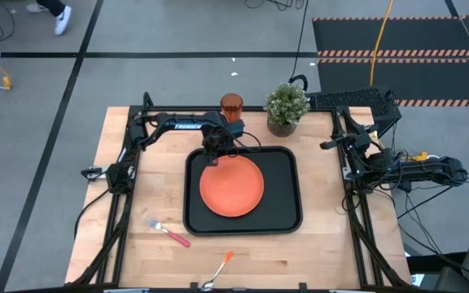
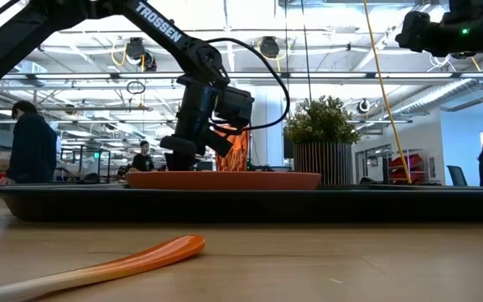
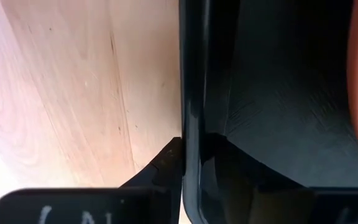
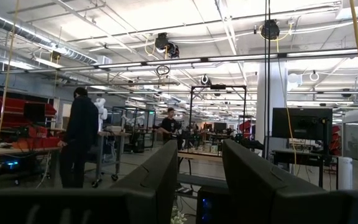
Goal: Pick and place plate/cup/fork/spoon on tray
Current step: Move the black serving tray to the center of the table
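While my left tool (image 1: 215,155) sits low over the tray's (image 1: 283,218) far rim, its fingers straddle that rim, one outside on the counter (image 1: 324,252) and one inside, narrowly parted; whether they pinch it I cannot tell. On the tray lies the plate (image 1: 232,187). Beyond the tray's far edge stand the cup (image 1: 231,105) and a potted plant (image 1: 287,107). Near the tray's near-left corner lies the fork (image 1: 168,231), and the spoon (image 1: 218,271) lies on its near side. My right tool (image 4: 197,163) waits off the tray's right side, raised, fingers parted and empty.

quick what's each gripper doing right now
left gripper: fingers straddle the tray rim, grip cannot be told
right gripper: open, holding nothing
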